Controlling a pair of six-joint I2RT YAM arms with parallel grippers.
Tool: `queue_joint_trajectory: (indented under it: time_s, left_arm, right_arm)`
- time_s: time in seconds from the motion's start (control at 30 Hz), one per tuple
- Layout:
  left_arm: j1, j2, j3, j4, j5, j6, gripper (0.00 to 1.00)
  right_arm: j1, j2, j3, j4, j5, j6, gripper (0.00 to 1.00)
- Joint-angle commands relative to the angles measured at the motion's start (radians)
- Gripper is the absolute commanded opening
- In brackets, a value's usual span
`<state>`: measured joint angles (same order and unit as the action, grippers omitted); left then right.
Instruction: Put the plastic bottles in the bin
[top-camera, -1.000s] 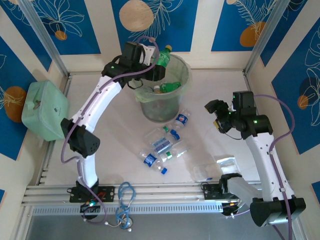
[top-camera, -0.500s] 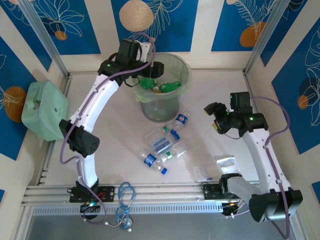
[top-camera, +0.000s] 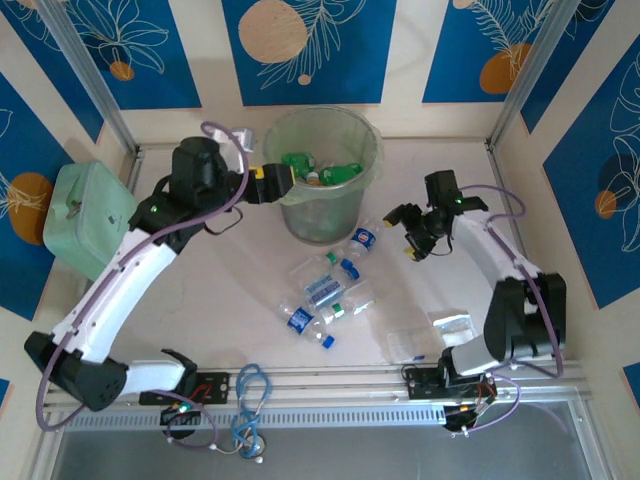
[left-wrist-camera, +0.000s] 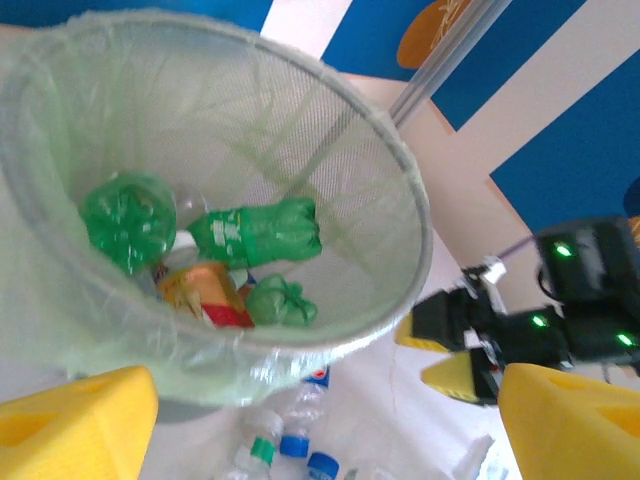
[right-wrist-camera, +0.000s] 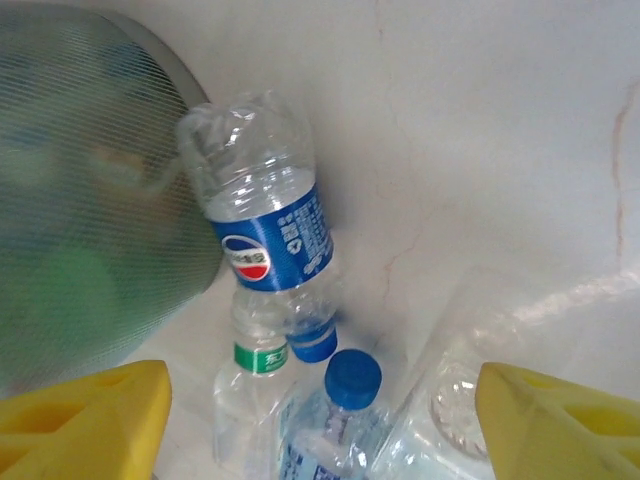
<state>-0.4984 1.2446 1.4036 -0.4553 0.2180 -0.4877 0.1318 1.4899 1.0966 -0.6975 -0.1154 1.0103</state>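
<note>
The bin (top-camera: 322, 175), a round translucent bucket with a pale green liner, stands at the back centre. Inside it lie green plastic bottles (left-wrist-camera: 255, 232) and an amber one (left-wrist-camera: 200, 290). My left gripper (top-camera: 278, 186) hovers at the bin's left rim, open, with nothing between its yellow fingers (left-wrist-camera: 70, 420). Several clear bottles lie on the table in front of the bin: a blue-labelled one (right-wrist-camera: 270, 240) against its wall, a green-capped one (right-wrist-camera: 255, 370) and a blue-capped one (right-wrist-camera: 350, 385). My right gripper (top-camera: 412, 238) hangs open over them, right of the bin, holding nothing.
A mint-green case (top-camera: 88, 220) sits at the left edge. Flat clear plastic bags (top-camera: 450, 322) lie at the front right. A blue cable (top-camera: 250, 390) coils on the front rail. Walls close in at the back and on both sides.
The left gripper opened and dropped a green bottle into the bin, then drew back to the bin's left side. The right gripper swung left toward the bottles on the table.
</note>
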Motion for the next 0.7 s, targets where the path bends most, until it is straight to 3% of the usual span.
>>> queue_joint_trajectory:
  time_s: [0.0,0.2,0.67]
  left_arm:
    - [0.017,-0.068,-0.105,0.088,0.035,-0.094,0.88]
    - [0.033,-0.120,-0.195,0.114,0.072,-0.155,0.89]
    - [0.038,-0.108,-0.229,0.157,0.131,-0.193,0.86]
  right_arm:
    - [0.023,0.094,0.067,0.051,-0.066,-0.044,0.83]
    - [0.061,0.239,0.166,0.053,-0.043,-0.051,0.86]
    - [0.064,0.451,0.305,-0.006,-0.022,-0.033,0.87]
